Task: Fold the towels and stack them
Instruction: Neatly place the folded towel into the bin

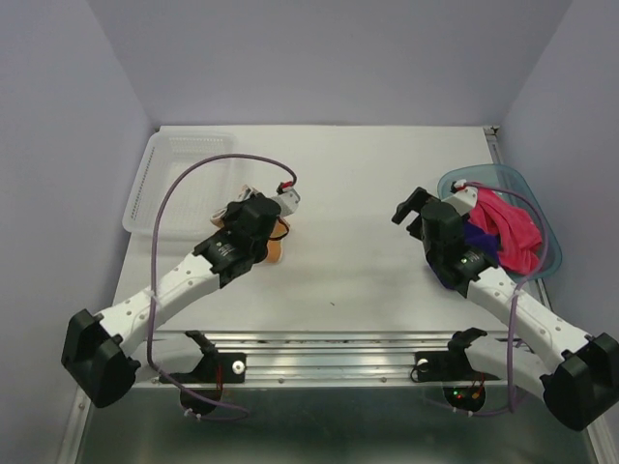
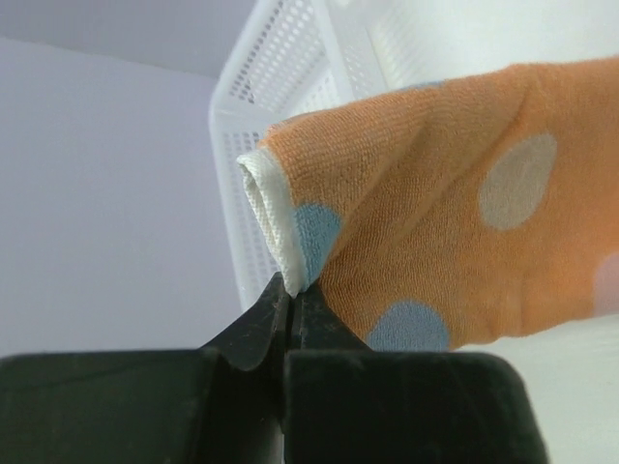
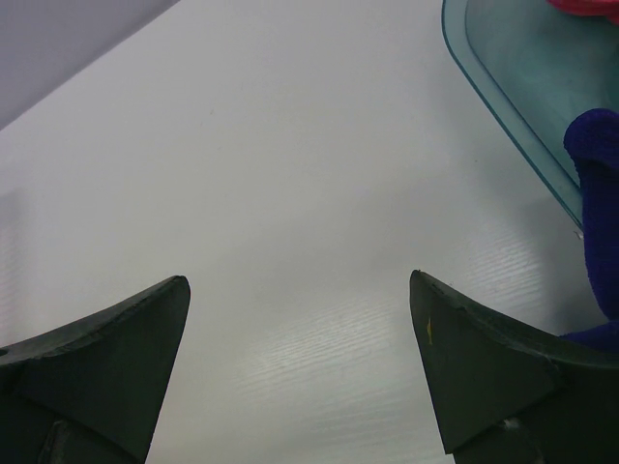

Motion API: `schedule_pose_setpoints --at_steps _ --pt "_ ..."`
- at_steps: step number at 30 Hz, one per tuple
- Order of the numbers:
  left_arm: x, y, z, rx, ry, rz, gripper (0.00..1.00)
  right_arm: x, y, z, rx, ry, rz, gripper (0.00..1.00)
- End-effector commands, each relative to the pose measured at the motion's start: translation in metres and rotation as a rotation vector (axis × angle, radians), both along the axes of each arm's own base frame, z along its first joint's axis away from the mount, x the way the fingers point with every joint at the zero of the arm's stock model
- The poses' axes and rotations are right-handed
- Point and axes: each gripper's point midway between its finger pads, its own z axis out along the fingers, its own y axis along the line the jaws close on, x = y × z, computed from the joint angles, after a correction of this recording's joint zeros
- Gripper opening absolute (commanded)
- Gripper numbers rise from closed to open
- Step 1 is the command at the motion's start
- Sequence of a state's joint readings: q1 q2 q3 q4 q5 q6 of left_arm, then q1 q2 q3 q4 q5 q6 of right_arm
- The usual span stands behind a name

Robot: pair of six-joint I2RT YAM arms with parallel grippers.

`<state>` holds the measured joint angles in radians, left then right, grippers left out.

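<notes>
Pinch looks firm: left gripper (image 2: 290, 302) clamps the orange dotted towel (image 2: 435, 232) at lower centre; right gripper (image 3: 298, 280) (spread wide, empty) should wait by the tub.

I see a white worktop (image 1: 358, 193) carrying a translucent teal tub (image 1: 544, 198). Inside the tub is a pink-red towel (image 1: 510, 232); at the tub's edge, a deep blue-purple towel (image 3: 595, 155). Well left of the tub, the orange towel (image 2: 435, 222) has pale grey and light blue dots and a white hem, against a white perforated basket (image 2: 290, 58). The left claw (image 2: 290, 309) and the right claw (image 3: 300, 285) are black.
</notes>
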<state>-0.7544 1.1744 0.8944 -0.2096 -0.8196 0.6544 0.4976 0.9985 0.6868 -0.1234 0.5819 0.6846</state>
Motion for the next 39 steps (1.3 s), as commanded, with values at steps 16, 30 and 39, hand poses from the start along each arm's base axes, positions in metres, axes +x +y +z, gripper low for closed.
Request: schedule_pose_setpoints --at_steps 16,30,39 --pt "0.029 0.012 0.094 0.196 -0.148 -0.433 0.0 0.006 -0.027 0.006 -0.004 -0.058 -0.172 1.0" --pt "-0.023 0.042 0.155 0.245 -0.249 -0.519 0.0 0.011 -0.02 0.0 0.007 -0.045 -0.156 1.0" --pt "0.01 0.087 0.111 0.318 -0.201 -0.378 0.0 0.006 -0.027 -0.003 0.017 -0.053 -0.185 1.0"
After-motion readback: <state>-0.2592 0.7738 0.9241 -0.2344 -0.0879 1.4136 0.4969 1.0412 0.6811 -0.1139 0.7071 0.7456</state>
